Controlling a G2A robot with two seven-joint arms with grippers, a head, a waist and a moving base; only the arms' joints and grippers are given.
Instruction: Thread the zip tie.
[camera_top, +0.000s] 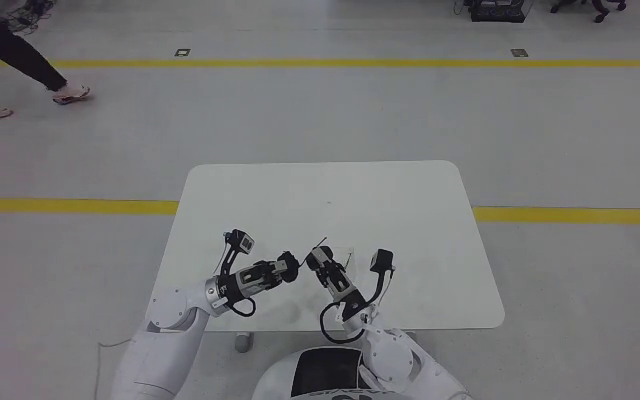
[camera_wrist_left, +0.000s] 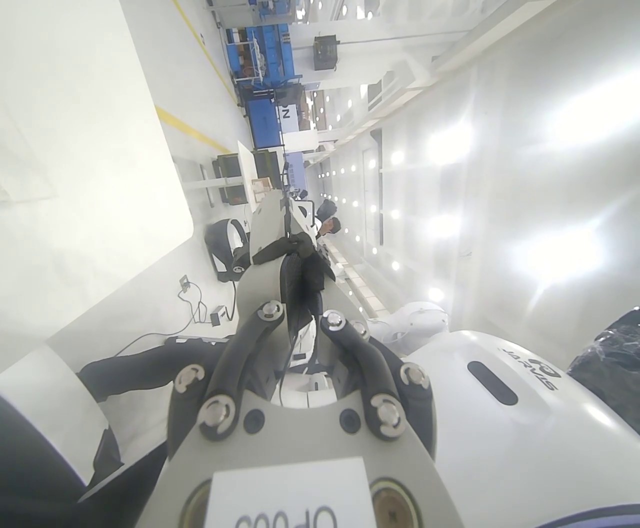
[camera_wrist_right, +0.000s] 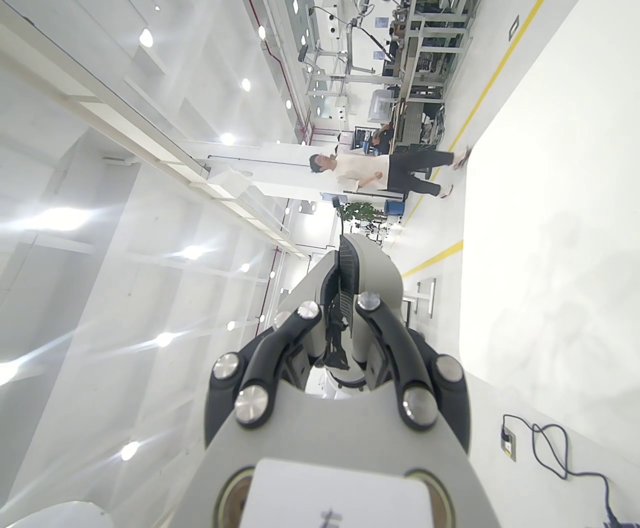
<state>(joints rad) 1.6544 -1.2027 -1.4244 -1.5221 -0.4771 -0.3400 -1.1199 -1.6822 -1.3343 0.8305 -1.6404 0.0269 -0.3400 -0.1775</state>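
Both arms hang over the near middle of the white table (camera_top: 400, 200), fingertips almost meeting. The zip tie (camera_top: 320, 242) is a thin black strip that pokes out beyond the right gripper's tips towards the table's far side. My left gripper (camera_top: 289, 266) is shut, and in the left wrist view a thin black strap (camera_wrist_left: 287, 220) runs along its closed fingertips (camera_wrist_left: 280, 250). My right gripper (camera_top: 317, 259) is also shut, its ribbed pads (camera_wrist_right: 347, 265) pressed together. The strip between the right pads is too thin to make out in the right wrist view.
A table edge and its rounded corner (camera_wrist_left: 187, 225) lie well beyond the left gripper. Cables and a floor socket (camera_wrist_right: 507, 440) sit on the floor beside the table. A person (camera_wrist_right: 380, 172) walks past far behind, away from the table.
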